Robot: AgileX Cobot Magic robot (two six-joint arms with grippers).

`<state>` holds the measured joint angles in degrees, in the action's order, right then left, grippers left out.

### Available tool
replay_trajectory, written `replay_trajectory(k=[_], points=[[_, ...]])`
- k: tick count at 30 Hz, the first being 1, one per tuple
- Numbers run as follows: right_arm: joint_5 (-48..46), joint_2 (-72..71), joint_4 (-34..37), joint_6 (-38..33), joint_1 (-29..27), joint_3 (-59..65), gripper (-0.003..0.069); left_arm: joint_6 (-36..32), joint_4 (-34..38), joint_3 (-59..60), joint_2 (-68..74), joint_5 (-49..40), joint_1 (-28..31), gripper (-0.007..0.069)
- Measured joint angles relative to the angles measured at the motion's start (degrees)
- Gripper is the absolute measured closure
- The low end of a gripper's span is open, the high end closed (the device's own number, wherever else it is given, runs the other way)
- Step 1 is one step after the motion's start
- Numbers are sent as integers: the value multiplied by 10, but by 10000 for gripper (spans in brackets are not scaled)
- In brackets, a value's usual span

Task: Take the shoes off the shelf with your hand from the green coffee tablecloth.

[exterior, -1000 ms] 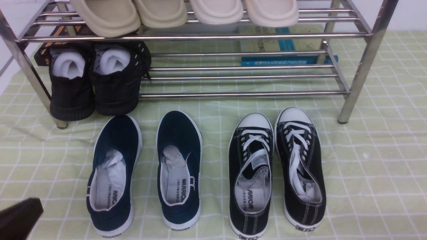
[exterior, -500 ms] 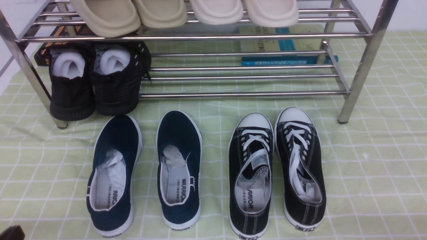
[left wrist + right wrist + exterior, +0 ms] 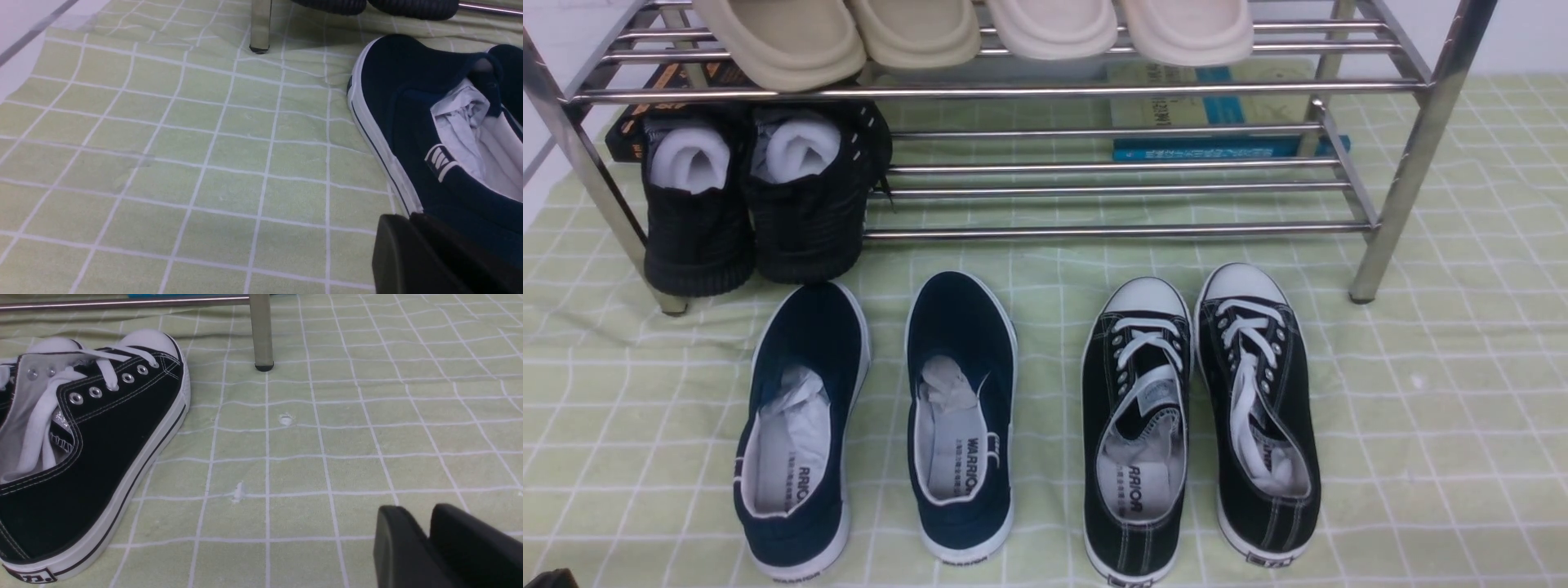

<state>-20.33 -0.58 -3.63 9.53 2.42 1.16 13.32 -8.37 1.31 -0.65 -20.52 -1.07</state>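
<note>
The shoes, a navy slip-on pair with paper stuffing, lie toes toward the shelf on the green coffee tablecloth (image 3: 1421, 367): the left one (image 3: 800, 425) and the right one (image 3: 961, 408). The chrome shelf (image 3: 1094, 231) stands just behind them. My left gripper (image 3: 408, 218) hovers low beside the outer side of the left navy shoe (image 3: 408, 102), its fingers pressed together on nothing; only a dark sliver of it (image 3: 547, 578) shows in the front view. My right gripper (image 3: 425, 516) hangs over bare cloth with a narrow gap between its fingers, empty.
Black lace-up sneakers (image 3: 1135, 425) (image 3: 1258, 408) lie right of the navy pair; one of them (image 3: 102, 437) shows in the right wrist view. Black knit shoes (image 3: 698, 212) sit on the lower tier, beige slippers (image 3: 784, 41) on top. Books (image 3: 1217, 122) lie behind. Shelf legs (image 3: 260, 24) (image 3: 261, 330) stand ahead.
In the front view the dark left gripper has drawn back from the bottom left corner until only a sliver shows. The shoes have not moved.
</note>
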Motion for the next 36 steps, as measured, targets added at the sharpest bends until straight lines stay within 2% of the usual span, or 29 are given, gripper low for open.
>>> replay_trajectory(k=[16,29,36], points=[[0,0,0,0,0,0,501,1,1,0,0,-1,-1,568],[0,0,0,0,0,0,482,1,-60,0,0,-3,-1,554],[0,0,0,0,0,0,471,1,-65,0,0,-4,-1,550]])
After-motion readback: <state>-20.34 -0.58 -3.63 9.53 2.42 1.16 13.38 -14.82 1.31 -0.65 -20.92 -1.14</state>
